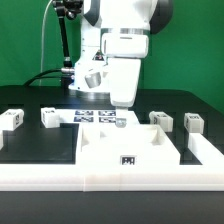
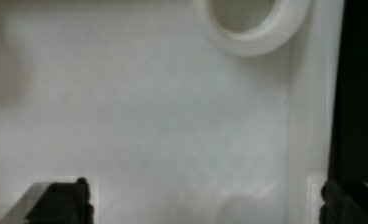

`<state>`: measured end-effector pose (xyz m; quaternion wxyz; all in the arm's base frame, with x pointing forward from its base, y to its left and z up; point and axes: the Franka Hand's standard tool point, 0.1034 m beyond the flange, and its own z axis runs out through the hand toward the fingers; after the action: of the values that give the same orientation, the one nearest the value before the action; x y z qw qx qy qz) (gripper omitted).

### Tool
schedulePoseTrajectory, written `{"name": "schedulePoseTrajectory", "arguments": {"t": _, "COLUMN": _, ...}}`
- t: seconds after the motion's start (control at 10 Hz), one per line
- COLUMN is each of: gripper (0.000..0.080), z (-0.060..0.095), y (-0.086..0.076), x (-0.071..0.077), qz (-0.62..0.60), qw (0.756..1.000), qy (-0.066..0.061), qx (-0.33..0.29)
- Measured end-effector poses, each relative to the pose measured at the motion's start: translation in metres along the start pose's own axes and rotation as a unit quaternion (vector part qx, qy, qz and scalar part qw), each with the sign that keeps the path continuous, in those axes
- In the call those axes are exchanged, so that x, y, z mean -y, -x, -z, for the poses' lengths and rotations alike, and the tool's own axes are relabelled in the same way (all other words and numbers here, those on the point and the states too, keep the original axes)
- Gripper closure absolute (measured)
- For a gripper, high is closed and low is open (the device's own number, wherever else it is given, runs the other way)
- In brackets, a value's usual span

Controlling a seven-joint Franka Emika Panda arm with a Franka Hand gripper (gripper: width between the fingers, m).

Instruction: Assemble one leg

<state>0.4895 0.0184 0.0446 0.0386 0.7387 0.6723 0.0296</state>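
- The gripper (image 1: 119,112) is seen low over the tabletop panel (image 1: 125,148), spread wide and empty.
- The nearest leg (image 1: 160,120) is noted lying beside the panel, ungrasped.
- Risk judged: if lowered further, the fingertips (image 2: 56,205) could strike the panel, shifting its socket (image 2: 261,25).
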Motion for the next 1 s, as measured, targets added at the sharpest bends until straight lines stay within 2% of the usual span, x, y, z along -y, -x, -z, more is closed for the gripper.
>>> {"name": "schedulePoseTrajectory", "arguments": {"t": 0.3, "gripper": 0.0150, "z": -0.001, "y": 0.000, "x": 0.001, "qz": 0.000, "qw": 1.000, "qy": -0.001, "qx": 0.000}}
{"name": "schedulePoseTrajectory", "arguments": {"t": 0.6, "gripper": 0.0150, "z": -0.011, "y": 0.001, "x": 0.026, "qz": 0.001, "qw": 1.000, "qy": -0.020, "qx": 0.000}}
{"name": "schedulePoseTrajectory", "arguments": {"t": 0.9, "gripper": 0.0150, "z": -0.027, "y": 0.001, "x": 0.039, "qz": 0.001, "qw": 0.999, "qy": -0.034, "qx": -0.001}}
{"name": "schedulePoseTrajectory", "arguments": {"t": 1.0, "gripper": 0.0150, "z": -0.032, "y": 0.001, "x": 0.039, "qz": 0.000, "qw": 0.999, "qy": -0.034, "qx": -0.003}}
